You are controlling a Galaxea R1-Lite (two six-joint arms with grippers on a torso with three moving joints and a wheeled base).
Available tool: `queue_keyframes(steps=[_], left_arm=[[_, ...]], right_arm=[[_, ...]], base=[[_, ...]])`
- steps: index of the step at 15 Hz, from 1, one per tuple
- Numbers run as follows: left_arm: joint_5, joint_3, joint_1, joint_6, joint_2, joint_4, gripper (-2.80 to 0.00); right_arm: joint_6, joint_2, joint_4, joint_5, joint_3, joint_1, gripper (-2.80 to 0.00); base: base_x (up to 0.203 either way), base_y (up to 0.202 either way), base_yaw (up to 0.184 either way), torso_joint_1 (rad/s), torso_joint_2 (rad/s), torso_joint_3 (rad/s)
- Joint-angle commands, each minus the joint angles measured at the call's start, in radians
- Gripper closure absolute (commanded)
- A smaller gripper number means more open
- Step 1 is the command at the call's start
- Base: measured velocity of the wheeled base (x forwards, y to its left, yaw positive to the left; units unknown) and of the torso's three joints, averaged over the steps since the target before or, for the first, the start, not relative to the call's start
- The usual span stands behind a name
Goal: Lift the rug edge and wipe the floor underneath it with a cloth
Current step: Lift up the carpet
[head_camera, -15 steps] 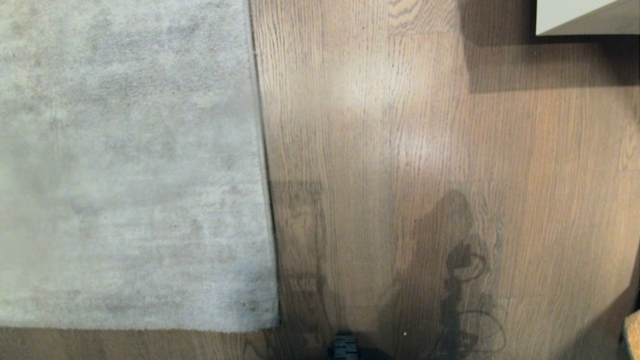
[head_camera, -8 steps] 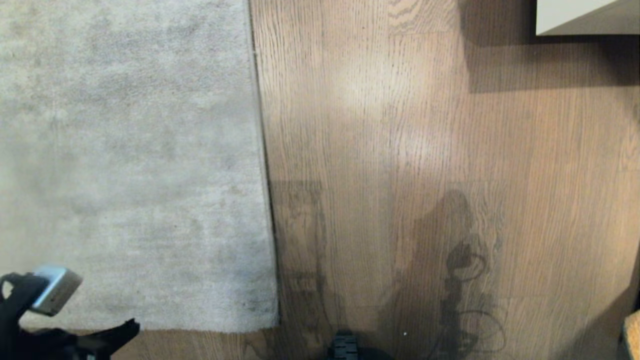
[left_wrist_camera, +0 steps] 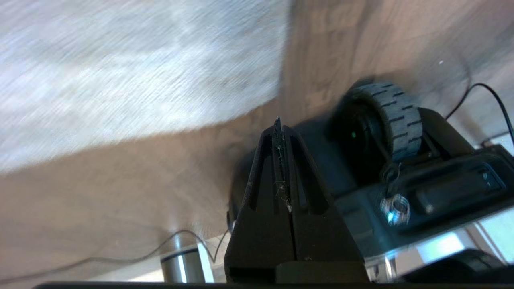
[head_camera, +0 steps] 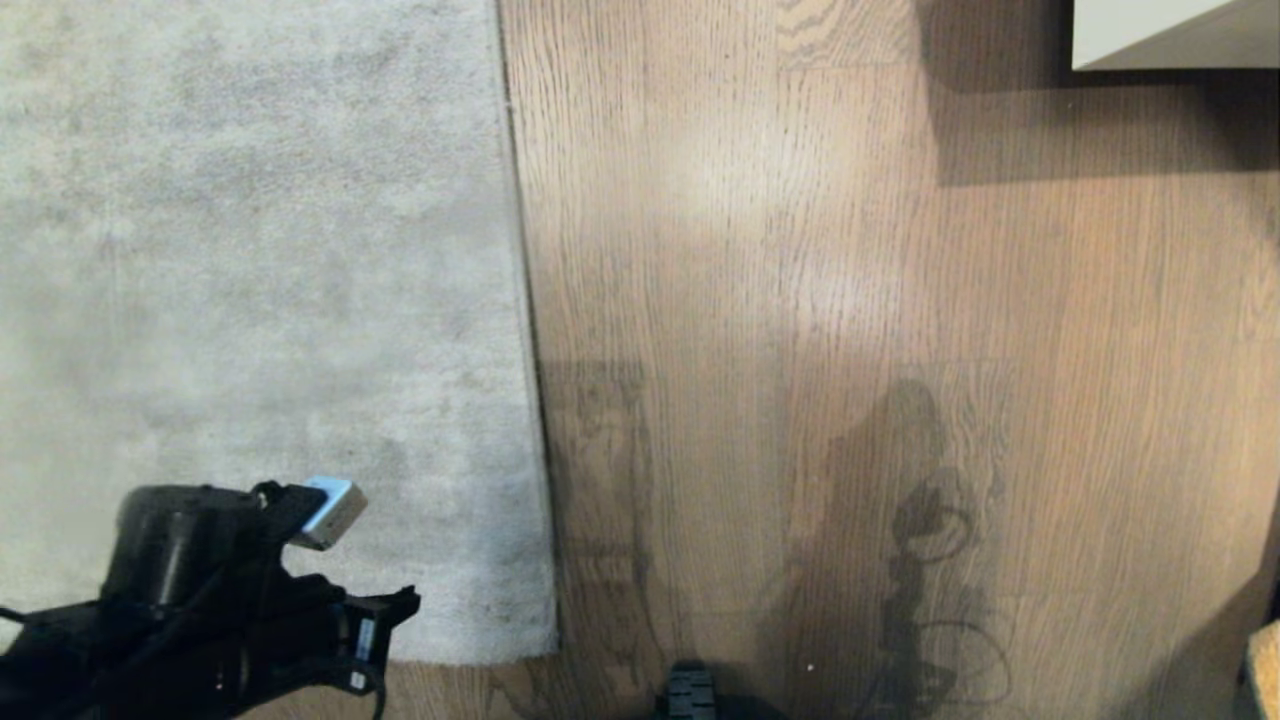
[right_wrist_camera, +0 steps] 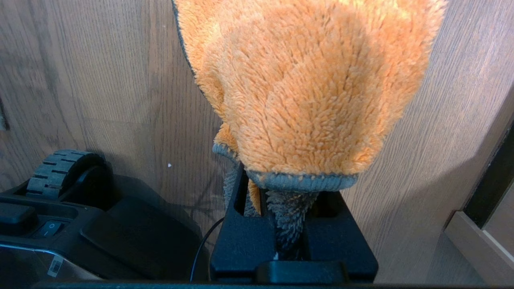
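The pale grey rug (head_camera: 250, 300) lies flat on the left, and its rug edge (head_camera: 530, 350) runs down to a squared near corner (head_camera: 550, 650). Brown wood-grain floor (head_camera: 850, 300) fills the right. My left gripper (head_camera: 405, 605) hangs over the rug's near border, left of that corner. Its fingers are shut with nothing between them, as the left wrist view shows (left_wrist_camera: 278, 124). Out of the head view, my right gripper (right_wrist_camera: 287, 188) is shut on the orange cloth (right_wrist_camera: 313, 80). The cloth hangs in front of it above bare floor (right_wrist_camera: 100, 80).
A pale cabinet (head_camera: 1160, 30) casts a shadow at the far right. My base's front wheel (head_camera: 688, 695) sits at the near edge, close to the rug corner, and shows in both wrist views (left_wrist_camera: 395, 116) (right_wrist_camera: 56, 172). A furniture base (right_wrist_camera: 482, 245) stands beside the right gripper.
My left arm has come into the head view from the lower left and swung right over the rug's near border. The rug and the right gripper have not moved.
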Motion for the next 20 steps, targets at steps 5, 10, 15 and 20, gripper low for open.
queue_keyframes(steps=[5, 10, 15, 20], left_arm=[[0.064, -0.094, -0.170, -0.066, 0.248, -0.106, -2.80], [0.147, -0.208, -0.242, -0.110, 0.348, -0.093, -2.80], [0.315, -0.321, -0.294, -0.124, 0.422, 0.021, -2.80], [0.414, -0.528, -0.301, -0.124, 0.460, 0.303, -2.80]], right_arm=[[-0.001, 0.001, 0.001, 0.001, 0.000, 0.000, 0.00], [-0.001, 0.001, 0.001, 0.001, 0.000, 0.000, 0.00], [-0.001, 0.001, 0.001, 0.001, 0.000, 0.000, 0.00], [-0.001, 0.001, 0.001, 0.001, 0.000, 0.000, 0.00]], base=[[0.000, 0.000, 0.000, 0.000, 0.00, 0.000], [0.000, 0.000, 0.000, 0.000, 0.00, 0.000], [0.000, 0.000, 0.000, 0.000, 0.00, 0.000], [0.000, 0.000, 0.000, 0.000, 0.00, 0.000]])
